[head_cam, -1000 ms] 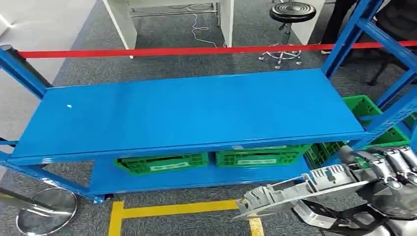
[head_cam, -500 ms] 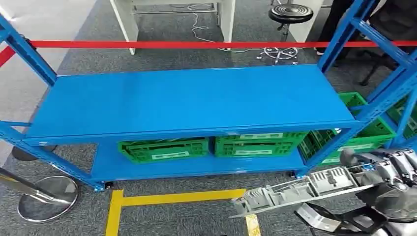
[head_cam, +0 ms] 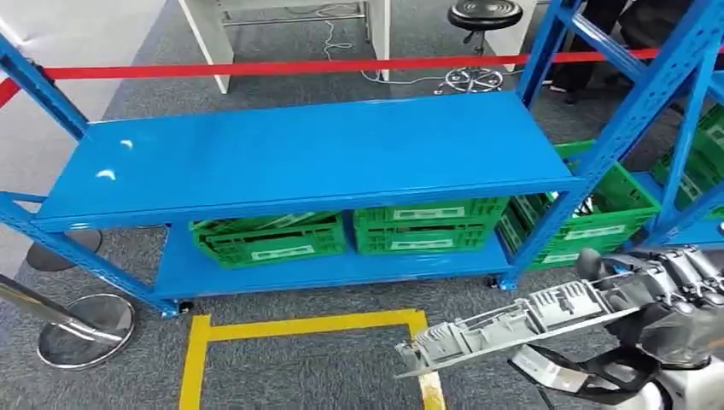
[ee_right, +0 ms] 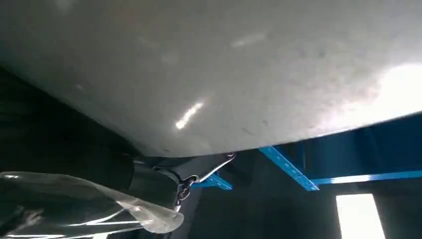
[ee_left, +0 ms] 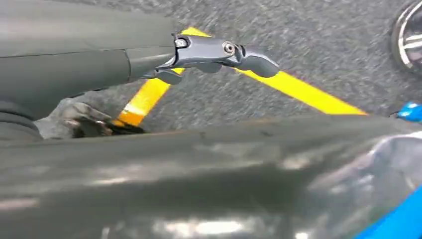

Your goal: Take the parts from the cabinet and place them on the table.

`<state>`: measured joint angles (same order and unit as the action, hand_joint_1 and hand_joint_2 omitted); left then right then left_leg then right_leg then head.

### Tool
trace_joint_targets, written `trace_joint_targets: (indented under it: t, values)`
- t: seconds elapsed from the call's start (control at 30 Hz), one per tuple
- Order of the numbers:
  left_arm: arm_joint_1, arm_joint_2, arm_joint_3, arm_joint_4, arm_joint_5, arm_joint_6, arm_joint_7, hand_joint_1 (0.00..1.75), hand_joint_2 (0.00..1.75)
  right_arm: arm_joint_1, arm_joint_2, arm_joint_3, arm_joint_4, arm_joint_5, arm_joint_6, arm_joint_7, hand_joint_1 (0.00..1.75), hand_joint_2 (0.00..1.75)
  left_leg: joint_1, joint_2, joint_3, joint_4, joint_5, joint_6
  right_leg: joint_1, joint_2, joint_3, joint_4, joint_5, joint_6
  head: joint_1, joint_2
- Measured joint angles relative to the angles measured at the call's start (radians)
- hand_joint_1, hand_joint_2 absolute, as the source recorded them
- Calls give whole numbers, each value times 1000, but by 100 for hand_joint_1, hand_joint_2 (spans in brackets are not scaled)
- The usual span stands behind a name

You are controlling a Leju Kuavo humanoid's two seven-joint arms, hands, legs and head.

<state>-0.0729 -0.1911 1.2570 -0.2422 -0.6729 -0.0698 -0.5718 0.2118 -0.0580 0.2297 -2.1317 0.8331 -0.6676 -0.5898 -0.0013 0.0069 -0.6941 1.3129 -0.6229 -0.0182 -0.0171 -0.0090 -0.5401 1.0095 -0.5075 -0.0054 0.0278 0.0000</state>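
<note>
The grey moulded part [head_cam: 521, 329] is held at its right end by the right hand [head_cam: 662, 295], fingers closed on it, low at the near right above the carpet. Its long axis runs left-right, its free end pointing left and slightly down. So cantilevered, it could be levered loose or strike the blue rack upright [head_cam: 589, 162] in turning. The left hand is empty.

I count one long grey part [head_cam: 512, 329], held in my right hand [head_cam: 662, 286]. Green crates: two [head_cam: 271, 239] [head_cam: 424, 226] stacks on the lower shelf of the blue rack [head_cam: 299, 154] before me, and one [head_cam: 589, 218] stack in the neighbouring rack, with a further one [head_cam: 709, 162] partly visible beyond. One black stool [head_cam: 484, 15], one red barrier tape [head_cam: 299, 67], two round stanchion bases [head_cam: 85, 329] [head_cam: 61, 249].
</note>
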Motion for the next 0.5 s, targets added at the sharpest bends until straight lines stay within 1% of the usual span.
trace_joint_targets:
  t: [0.03, 0.07, 0.1, 0.13, 0.17, 0.2, 0.23, 0.27, 0.3, 0.33, 0.37, 0.4, 0.43, 0.47, 0.5]
  values:
    - [-2, 0, 0, 0, 0, 0, 0, 0, 0, -4, -3, 2, 3, -3, 0, 3, 175, 175, 0, 0, 19, 0, 27, 4, 3, 0, -18, 4, 11, 0, -1, 0]
    - [-3, 0, 0, 0, 0, 2, 0, 0, 0, -7, -7, 4, 7, -7, 0, 7, 175, 175, -1, -1, 53, -36, 60, 11, 6, 0, -34, 6, 19, 0, -1, 0]
    - [-3, 0, 0, 0, 0, 3, 0, 0, 0, -12, -10, 4, 10, -10, 0, 9, 175, 175, -3, -2, 104, -109, 89, 21, 10, 0, -46, 8, 27, 0, -1, 0]
    - [-4, 0, 0, 0, 0, 3, 0, 0, 0, -18, -13, 4, 13, -15, 0, 12, 175, 175, -7, -4, 169, -206, 106, 37, 12, 1, -54, 9, 35, 0, -1, 0]
    - [-6, 4, 0, 0, 0, 4, 0, 0, 0, -26, -17, 3, 16, -20, 0, 14, 175, 175, -13, -6, 217, -289, 81, 57, 10, 0, -60, 9, 43, 2, 1, 0]
    - [-7, 1, 1, 0, 0, 4, 0, 0, 0, -35, -22, 3, 17, -23, 0, 15, 175, 175, -14, -5, 237, -331, 77, 56, 14, 0, -66, 9, 52, 8, 1, 0]
    - [-9, 0, 1, 0, -1, 4, 0, 0, 0, -42, -27, 3, 21, -24, 0, 15, 175, 175, -19, -6, 231, -330, 82, 52, 9, -3, -70, 7, 63, 16, -1, 0]
    - [-10, -1, 1, 0, 0, 5, -1, 0, 0, -48, -31, 3, 24, -26, 0, 15, 175, 175, -22, -6, 225, -330, 88, 54, 5, -4, -73, 5, 70, 24, -1, 0]
    - [-8, -1, 1, 0, 0, 6, -1, 0, 0, -53, -35, 3, 28, -27, 0, 16, 175, 175, -23, -6, 221, -336, 101, 56, 5, -3, -73, 0, 81, 32, -1, 0]
    - [-9, -6, 1, 0, -1, 16, 2, 0, 0, -57, -43, 3, 33, -32, 0, 22, 175, 175, -12, -1, 215, -354, 121, 58, 4, -1, -79, 8, 67, 35, -1, 0]
    - [-10, -5, 1, 0, -1, 26, 5, 0, 0, -58, -45, 3, 37, -39, 0, 29, 175, 175, -12, 0, 204, -356, 133, 62, 6, 3, -91, 23, 27, 42, 1, 0]
    - [-11, -4, 1, 0, -1, 30, 8, 0, 0, -59, -48, 3, 40, -42, 0, 30, 175, 175, -12, 1, 190, -355, 142, 70, 4, 5, -108, 68, -34, 46, 6, 0]
    - [-11, -3, 1, 0, -1, 31, 12, 0, 0, -59, -51, 3, 44, -44, 0, 29, 175, 175, -12, 1, 174, -353, 153, 70, 3, 5, -121, 139, -94, 50, 7, 0]
    - [-9, -3, 2, 0, -1, 31, 13, 0, 0, -59, -53, 3, 50, -49, 0, 23, 175, 175, -12, 2, 155, -351, 167, 69, 2, 5, -136, 219, -139, 55, 6, 0]
    - [-7, -3, 2, 0, -1, 31, 14, 0, 0, -58, -53, 3, 57, -50, 0, 19, 175, 175, -12, 3, 138, -350, 179, 68, 2, 5, -142, 274, -146, 59, 7, 0]
